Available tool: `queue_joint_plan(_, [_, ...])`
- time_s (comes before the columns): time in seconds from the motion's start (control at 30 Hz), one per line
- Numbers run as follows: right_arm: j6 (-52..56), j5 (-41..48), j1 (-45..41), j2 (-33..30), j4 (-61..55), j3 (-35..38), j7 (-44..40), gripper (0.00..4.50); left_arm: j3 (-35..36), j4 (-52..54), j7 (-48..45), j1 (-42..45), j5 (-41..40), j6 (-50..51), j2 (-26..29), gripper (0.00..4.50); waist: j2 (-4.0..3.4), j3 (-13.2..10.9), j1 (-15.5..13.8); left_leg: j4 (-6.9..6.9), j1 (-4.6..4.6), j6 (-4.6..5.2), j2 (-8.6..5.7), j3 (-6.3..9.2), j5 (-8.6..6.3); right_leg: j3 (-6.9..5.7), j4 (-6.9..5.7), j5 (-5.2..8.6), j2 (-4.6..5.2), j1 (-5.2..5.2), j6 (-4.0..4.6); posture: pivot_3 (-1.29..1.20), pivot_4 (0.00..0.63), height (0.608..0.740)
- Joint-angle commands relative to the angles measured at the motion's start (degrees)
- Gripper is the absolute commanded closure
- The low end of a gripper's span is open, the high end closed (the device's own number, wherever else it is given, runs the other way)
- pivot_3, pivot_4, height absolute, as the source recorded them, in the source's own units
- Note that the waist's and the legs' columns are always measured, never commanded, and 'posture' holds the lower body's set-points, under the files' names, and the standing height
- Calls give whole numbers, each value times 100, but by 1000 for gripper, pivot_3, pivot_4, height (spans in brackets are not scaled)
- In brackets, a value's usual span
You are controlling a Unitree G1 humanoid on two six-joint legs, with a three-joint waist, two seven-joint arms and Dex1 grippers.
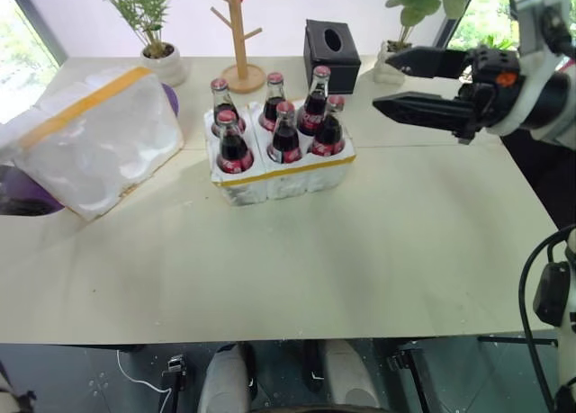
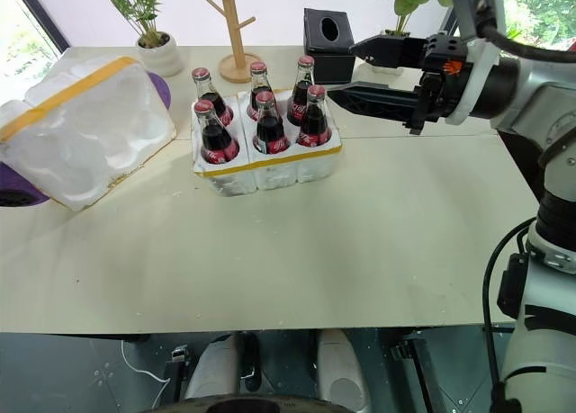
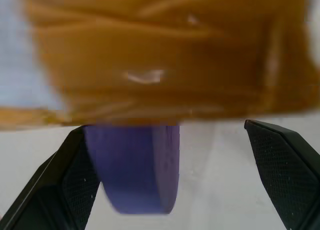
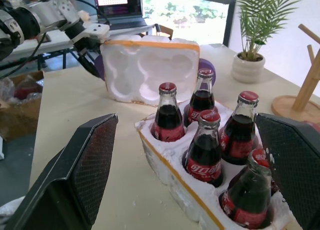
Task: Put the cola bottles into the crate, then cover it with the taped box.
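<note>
The right hand (image 1: 396, 85) hangs above the counter's far right corner, fingers level and spread wide. The left hand (image 3: 170, 180) also seems spread wide, its black fingers (image 3: 55, 185) well apart.

We see the taped box (image 1: 94, 139) cut off at nine o'clock, hiding most of a purple object (image 1: 27, 195); its yellow tape (image 3: 160, 54) is blurred.

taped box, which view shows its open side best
The right wrist view: the taped box faces it, hollow side with moulded wells visible. The head views show it tilted at the table's left; the left wrist view catches a blurred stretch of its yellow tape.
</note>
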State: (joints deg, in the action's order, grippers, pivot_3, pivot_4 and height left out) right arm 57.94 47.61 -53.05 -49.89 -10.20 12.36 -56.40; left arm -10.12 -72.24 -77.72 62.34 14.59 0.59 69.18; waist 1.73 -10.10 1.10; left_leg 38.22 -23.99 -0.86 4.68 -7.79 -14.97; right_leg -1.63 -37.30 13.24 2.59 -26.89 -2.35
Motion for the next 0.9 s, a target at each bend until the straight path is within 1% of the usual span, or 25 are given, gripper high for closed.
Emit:
queue_joint_plan(0.03, [107,277,129,-156,-390,344,153,31,22,-222,433,228,162,-83,-85,0,1,1,-18,0,-2,0,3,5,0,-4,-1,0,-3,0,0,0,150,740])
queue_joint_plan(0.2, [210,487,321,-215,-602,509,388,31,82,-365,619,218,189,-24,-291,0,1,1,-37,6,0,0,2,7,1,-6,-17,0,0,-2,0,0,150,740])
queue_joint_plan(0.23, [221,522,342,-221,-626,528,438,6,106,-383,614,229,170,21,-327,260,-1,2,-37,8,1,0,1,7,1,-5,-19,0,1,0,1,0,150,740])
queue_joint_plan(0.3, [227,562,374,-233,-659,546,508,0,142,-402,564,259,156,98,-361,885,0,2,-48,11,8,0,1,8,1,-5,-20,1,2,8,1,0,150,740])
queue_joint_plan(0.43, [216,626,420,-264,-687,563,601,0,170,-401,397,329,143,195,-382,2897,1,3,-59,11,12,0,-3,10,1,-5,-20,1,6,13,1,0,150,740])
queue_joint_plan(0.47, [185,602,464,-291,-698,550,595,0,163,-394,334,342,144,209,-383,3269,1,3,-60,11,11,0,-5,10,1,-5,-20,1,7,13,1,0,150,740])
queue_joint_plan(0.5, [144,567,519,-324,-713,529,577,0,154,-387,290,347,150,215,-383,3940,1,3,-64,11,10,0,-6,10,1,-5,-20,1,8,13,1,0,150,740])
queue_joint_plan(0.53, [92,517,604,-371,-732,496,534,0,138,-375,280,344,167,191,-381,4171,1,3,-69,11,9,0,-6,11,1,-6,-20,1,8,13,1,0,150,740])
queue_joint_plan(0.63, [167,592,854,-531,-682,479,385,0,166,-326,440,340,162,37,-380,4197,3,4,-72,11,9,0,-7,13,1,-6,-20,1,8,14,1,0,150,740])
queue_joint_plan(0.7, [-28,435,1085,-664,-730,436,257,0,252,-268,658,372,93,-122,-385,4197,4,5,-78,12,9,0,-8,13,1,-6,-20,1,9,14,0,0,150,740])
queue_joint_plan(0.8, [-337,95,1276,-763,-739,373,340,0,368,-99,1165,440,46,-525,-392,4197,7,5,-65,16,8,0,-8,16,1,-7,-20,1,8,15,0,0,150,740])
queue_joint_plan(0.9, [-357,127,1433,-820,-750,510,324,0,615,226,1437,648,-177,-792,-469,4197,17,2,-49,18,4,0,-6,17,1,-8,-20,0,7,13,-1,0,150,740])
